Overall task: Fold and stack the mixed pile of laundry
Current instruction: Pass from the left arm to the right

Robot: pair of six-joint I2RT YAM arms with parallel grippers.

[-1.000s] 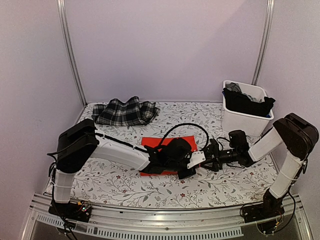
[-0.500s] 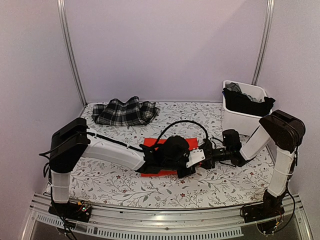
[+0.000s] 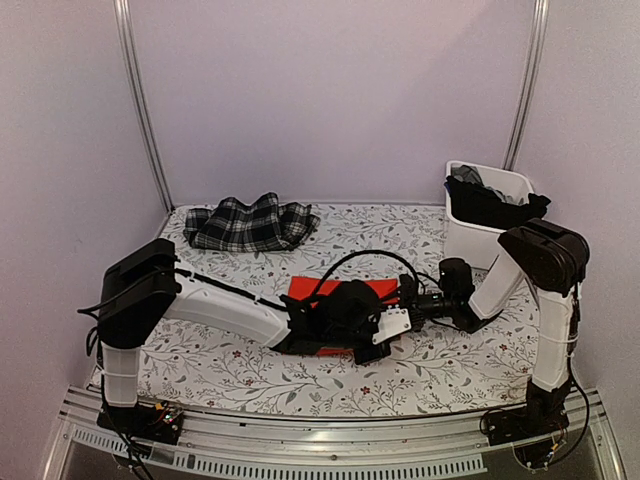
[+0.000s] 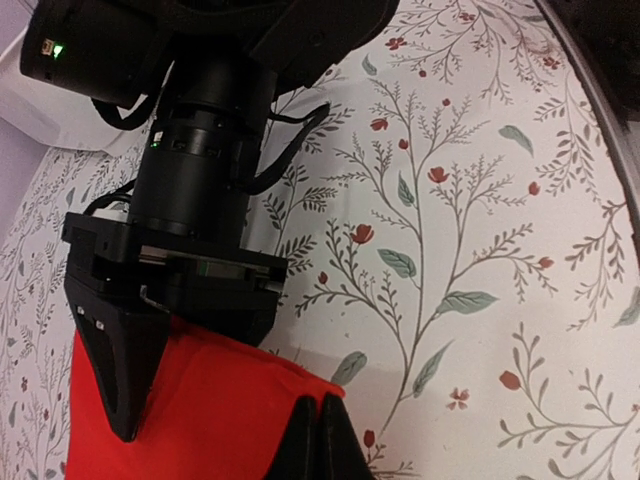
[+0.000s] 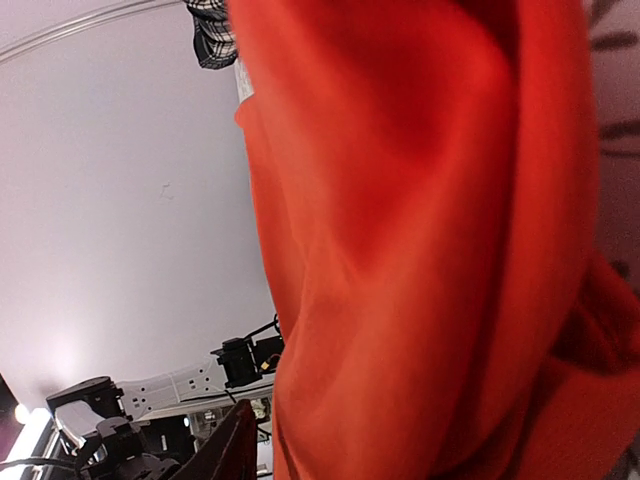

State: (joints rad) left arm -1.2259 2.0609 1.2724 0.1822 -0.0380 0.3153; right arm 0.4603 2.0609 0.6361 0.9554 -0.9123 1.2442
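The orange-red garment (image 3: 335, 289) lies mid-table, mostly covered by my left wrist. My left gripper (image 3: 378, 345) is low over its near right corner. In the left wrist view the left gripper (image 4: 322, 440) is shut, pinching that corner of the red cloth (image 4: 220, 410). My right gripper (image 3: 405, 298) reaches in from the right at the cloth's right edge. One of its fingers (image 4: 120, 370) lies over the red cloth. In the right wrist view the cloth (image 5: 420, 250) fills the frame beside one fingertip (image 5: 235, 450); the other is hidden. The plaid garment (image 3: 250, 225) lies back left.
A white bin (image 3: 487, 245) stands at the back right with dark garments (image 3: 495, 205) hanging over its rim. The floral tablecloth (image 3: 230, 365) covers the table. Metal posts (image 3: 140, 100) rise at both back corners. A black cable (image 3: 365, 255) arcs over the left wrist.
My right arm has folded in and moved left, bringing its gripper onto the red cloth's right edge while its jaws narrowed. The left gripper has stayed shut on the cloth, shifting only slightly.
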